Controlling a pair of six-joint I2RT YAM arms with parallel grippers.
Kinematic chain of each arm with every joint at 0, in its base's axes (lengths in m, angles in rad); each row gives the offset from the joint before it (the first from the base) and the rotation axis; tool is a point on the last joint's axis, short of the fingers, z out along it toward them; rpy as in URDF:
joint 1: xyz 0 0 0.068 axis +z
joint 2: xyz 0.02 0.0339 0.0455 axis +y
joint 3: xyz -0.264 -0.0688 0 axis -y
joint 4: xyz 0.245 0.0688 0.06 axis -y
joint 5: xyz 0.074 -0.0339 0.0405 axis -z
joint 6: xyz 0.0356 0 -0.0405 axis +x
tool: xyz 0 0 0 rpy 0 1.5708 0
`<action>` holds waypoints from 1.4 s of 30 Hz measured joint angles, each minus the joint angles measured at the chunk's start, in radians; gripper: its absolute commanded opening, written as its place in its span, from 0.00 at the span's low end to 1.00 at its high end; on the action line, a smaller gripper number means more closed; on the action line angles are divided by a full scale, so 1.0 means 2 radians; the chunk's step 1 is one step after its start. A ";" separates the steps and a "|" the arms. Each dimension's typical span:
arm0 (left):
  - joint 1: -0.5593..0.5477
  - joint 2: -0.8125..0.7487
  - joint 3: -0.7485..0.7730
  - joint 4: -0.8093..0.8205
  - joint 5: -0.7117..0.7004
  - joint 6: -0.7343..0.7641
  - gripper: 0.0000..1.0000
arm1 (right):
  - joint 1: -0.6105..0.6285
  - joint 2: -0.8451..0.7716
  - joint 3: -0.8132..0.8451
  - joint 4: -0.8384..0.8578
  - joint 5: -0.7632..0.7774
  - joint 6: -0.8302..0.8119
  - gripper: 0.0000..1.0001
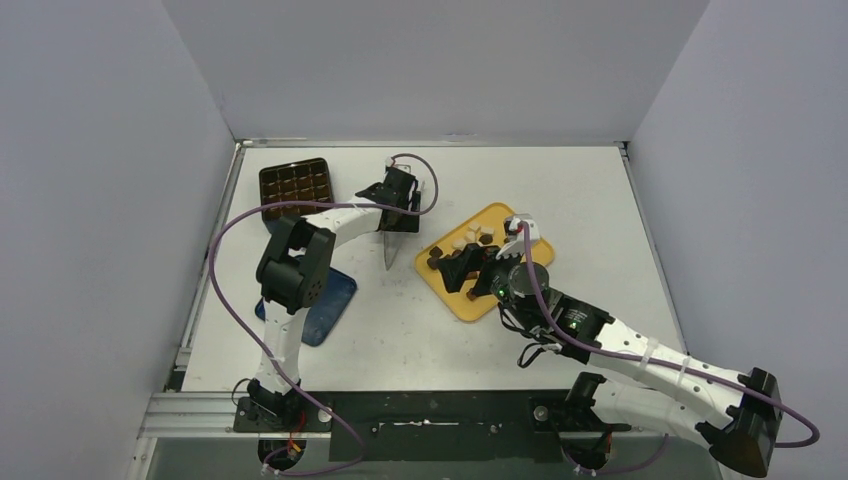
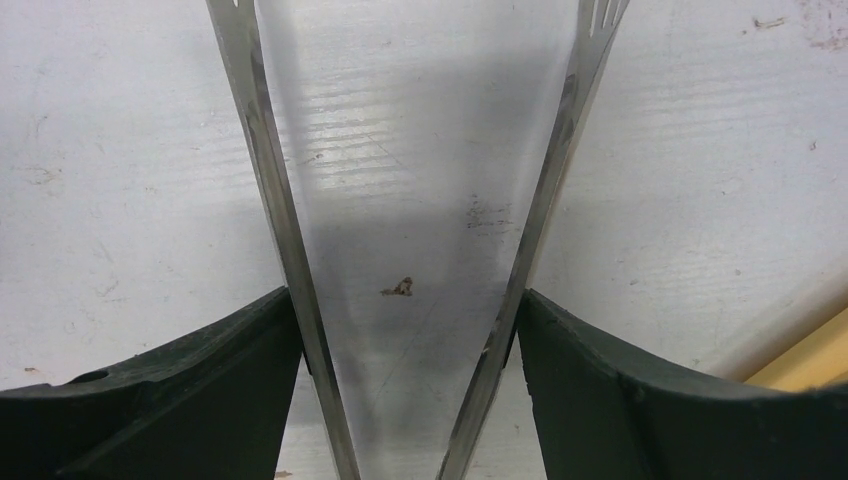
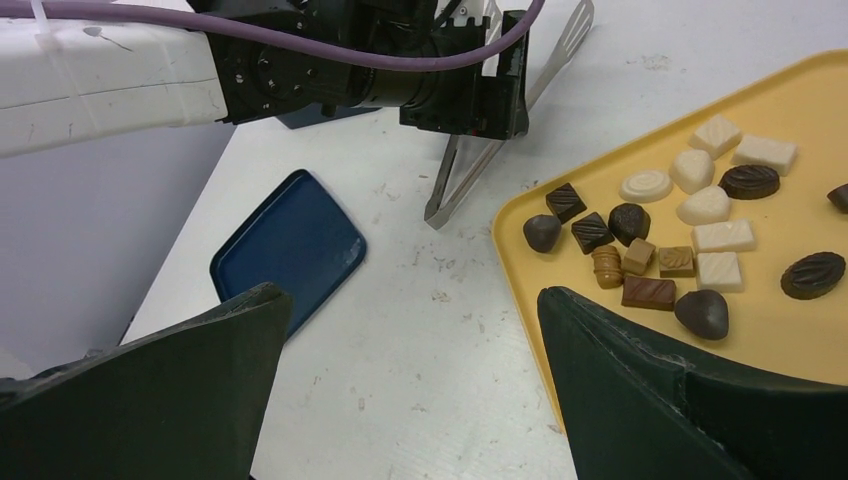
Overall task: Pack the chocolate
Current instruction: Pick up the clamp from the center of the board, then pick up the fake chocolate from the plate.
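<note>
On the white table [image 1: 420,340], right of centre, lies the flat yellow plastic tray [image 1: 467,303]. The chocolate [image 3: 676,261] sits loose on it: small dark brown, mid-brown and cream-white pieces, scattered close together.

The long metal tongs [image 1: 388,250] are thin sprung steel. The left end effector [image 2: 405,320] is clamped on them, its fingers [image 2: 200,380] pressing the outside of both arms. The right end effector [image 3: 408,300] hovers at the tray's near edge with its jaws wide apart and nothing between them.

The pieces are probably very light and rigid, but brittle and glossy. A hard squeeze may chip them or shoot them sideways. The cube-shaped ones offer flat opposite sides for the tong tips. The domed and oval ones are best taken low across their widest part, with gentle pressure.

The left arm covers the near edge of the dark brown compartment tray [image 1: 296,185] at the far left, and I cannot tell whether any cell is filled. That arm also hides part of the dark blue rounded lid [image 3: 290,250]. The left wrist view cuts off the tongs' slotted tips, and I cannot tell whether the tongs touch the table. A tiny brown speck [image 2: 398,288] between the tong arms may be a crumb or a stain.
</note>
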 measured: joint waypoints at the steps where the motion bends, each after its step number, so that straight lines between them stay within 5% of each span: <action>1: 0.000 0.000 0.000 0.000 0.001 0.000 0.69 | 0.001 -0.002 -0.001 0.000 0.000 0.001 1.00; 14: 0.000 -0.039 0.010 -0.072 0.027 0.012 0.61 | 0.002 0.008 -0.018 0.011 -0.001 0.028 1.00; 32: -0.009 -0.274 -0.092 -0.103 0.089 0.017 0.57 | 0.004 0.042 -0.023 0.023 -0.001 0.067 1.00; 42: -0.106 -0.370 -0.174 -0.118 0.067 0.017 0.55 | 0.005 -0.047 -0.023 -0.056 0.034 0.064 1.00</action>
